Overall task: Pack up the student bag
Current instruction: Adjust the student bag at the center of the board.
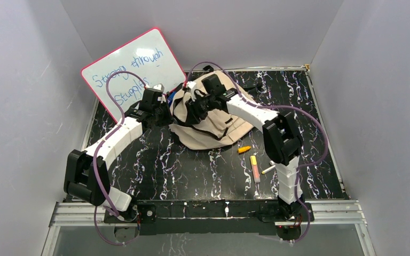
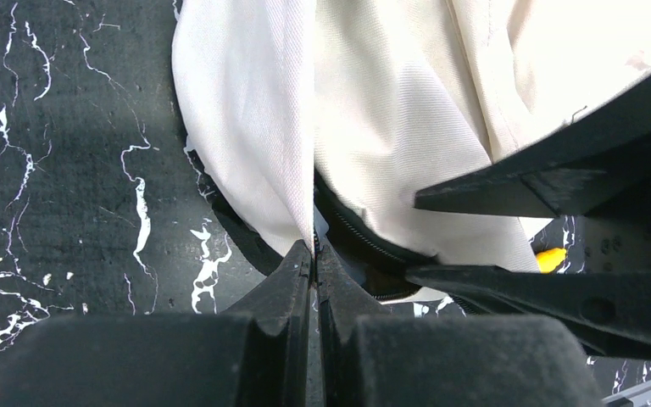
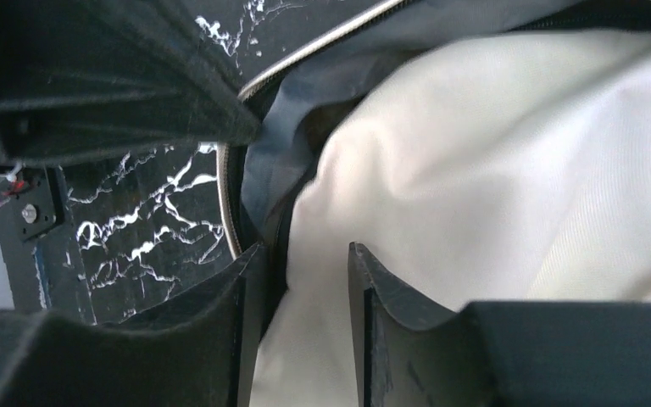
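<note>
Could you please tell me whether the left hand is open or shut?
Shut on the bag: in its wrist view the left hand pinches a fold of the beige fabric between closed fingertips.

The bag [image 1: 209,130] is showing matt, woven beige cloth (its grey lining [image 3: 280,110] looking smoother); the table [image 1: 181,170] is looking matt, faintly grainy; the whiteboard [image 1: 131,66], at eleven o'clock, is gleaming glossy.

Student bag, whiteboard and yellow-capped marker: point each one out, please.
student bag [image 1: 208,136], top external view, beige front panel.
whiteboard [image 1: 133,69], top external view, white writing surface.
yellow-capped marker [image 1: 254,168], top external view, mid-barrel.
</note>
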